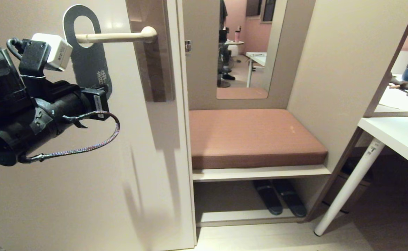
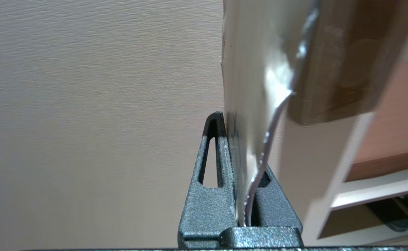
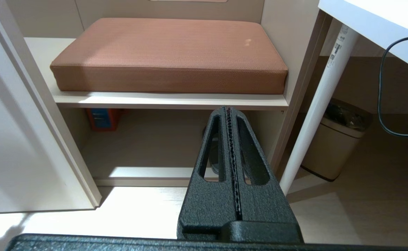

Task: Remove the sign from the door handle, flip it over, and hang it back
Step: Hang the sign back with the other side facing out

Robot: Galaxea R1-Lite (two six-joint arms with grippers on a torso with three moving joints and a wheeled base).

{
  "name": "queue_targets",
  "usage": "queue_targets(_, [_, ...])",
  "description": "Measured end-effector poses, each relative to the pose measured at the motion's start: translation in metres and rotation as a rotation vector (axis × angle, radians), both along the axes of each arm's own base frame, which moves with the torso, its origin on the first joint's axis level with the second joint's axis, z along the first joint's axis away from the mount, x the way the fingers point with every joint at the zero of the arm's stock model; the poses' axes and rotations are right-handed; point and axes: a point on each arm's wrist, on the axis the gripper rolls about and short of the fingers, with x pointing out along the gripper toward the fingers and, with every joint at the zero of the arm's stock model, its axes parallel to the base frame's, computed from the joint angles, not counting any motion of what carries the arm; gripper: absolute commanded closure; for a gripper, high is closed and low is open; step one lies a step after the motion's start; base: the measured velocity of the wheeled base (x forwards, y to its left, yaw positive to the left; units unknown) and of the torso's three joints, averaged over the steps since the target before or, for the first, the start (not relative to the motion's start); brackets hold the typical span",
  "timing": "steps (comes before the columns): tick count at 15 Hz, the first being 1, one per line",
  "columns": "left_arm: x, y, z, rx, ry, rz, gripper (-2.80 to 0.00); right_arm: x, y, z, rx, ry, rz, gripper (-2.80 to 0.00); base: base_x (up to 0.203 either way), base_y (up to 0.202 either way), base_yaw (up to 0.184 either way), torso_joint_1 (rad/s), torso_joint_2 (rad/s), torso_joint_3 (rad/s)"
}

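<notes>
The sign (image 1: 89, 66) shows its dark blue-grey face and hangs by its oval hole on the free end of the cream door handle (image 1: 116, 36). The handle is fixed to a tall brown plate (image 1: 155, 62) on the door. My left gripper (image 1: 101, 96) comes in from the left and is shut on the sign's lower end. In the left wrist view the sign (image 2: 256, 69) runs edge-on between the black jaws of the left gripper (image 2: 240, 157), with the door (image 2: 85, 104) behind it. My right gripper (image 3: 229, 111) is shut on nothing, low by the bench, outside the head view.
Right of the door is an alcove with a brown bench cushion (image 1: 252, 136), a mirror (image 1: 246, 48) above it and slippers (image 1: 280, 202) below. A white table (image 1: 395, 139) on a slanted leg (image 1: 350, 184) stands at the right. A bin (image 3: 336, 143) sits under it.
</notes>
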Motion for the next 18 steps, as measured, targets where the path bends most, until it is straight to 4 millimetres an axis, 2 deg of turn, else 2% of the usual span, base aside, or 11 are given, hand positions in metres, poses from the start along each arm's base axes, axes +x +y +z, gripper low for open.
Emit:
queue_targets(3, [-0.001,-0.012,-0.004,0.002,0.014,-0.012,0.00,0.000,0.000,0.000,-0.001,0.000,0.000,0.00,0.000,0.000,0.000,0.000,0.00,0.000])
queue_targets(11, [0.009,-0.023,-0.016,0.017,0.053,0.002,0.00,0.000,0.000,0.000,-0.001,0.000,0.000,0.00,0.000,0.000,0.000,0.000,0.00,0.000])
queue_targets(18, [0.011,-0.044,-0.013,0.011,0.044,-0.001,0.00,0.000,0.000,0.000,0.000,0.000,0.001,0.00,0.000,0.000,0.000,0.000,0.00,0.000])
